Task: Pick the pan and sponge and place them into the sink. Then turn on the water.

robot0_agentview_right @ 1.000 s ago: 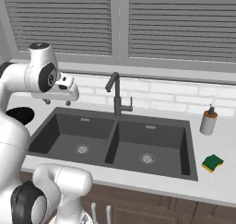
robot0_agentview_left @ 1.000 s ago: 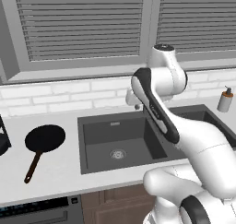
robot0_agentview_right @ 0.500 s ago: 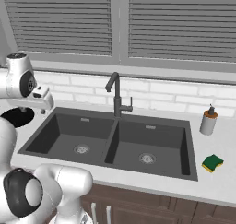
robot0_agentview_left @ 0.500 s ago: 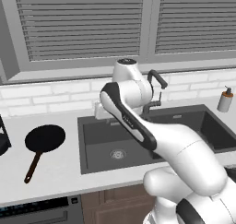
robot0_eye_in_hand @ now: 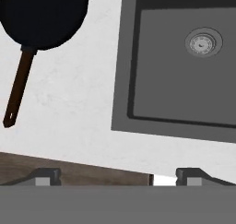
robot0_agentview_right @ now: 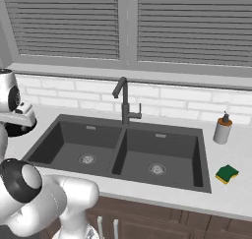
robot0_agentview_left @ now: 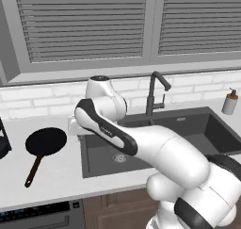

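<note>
Hovering over the white surface (robot0_eye_in_hand: 78, 121) between the pan (robot0_eye_in_hand: 44, 15) and the sink (robot0_eye_in_hand: 184, 71), the pincer (robot0_eye_in_hand: 117, 176) has its two tips spread wide apart with nothing between them. That black pan lies flat on the surface left of the sink, its reddish-brown handle (long and thin) pointing toward the front edge. Off on the other side, the sponge (robot0_agentview_right: 227, 173) rests right of the sink, in front of the soap dispenser (robot0_agentview_right: 222, 129). Both basins hold nothing but their drains.
</note>
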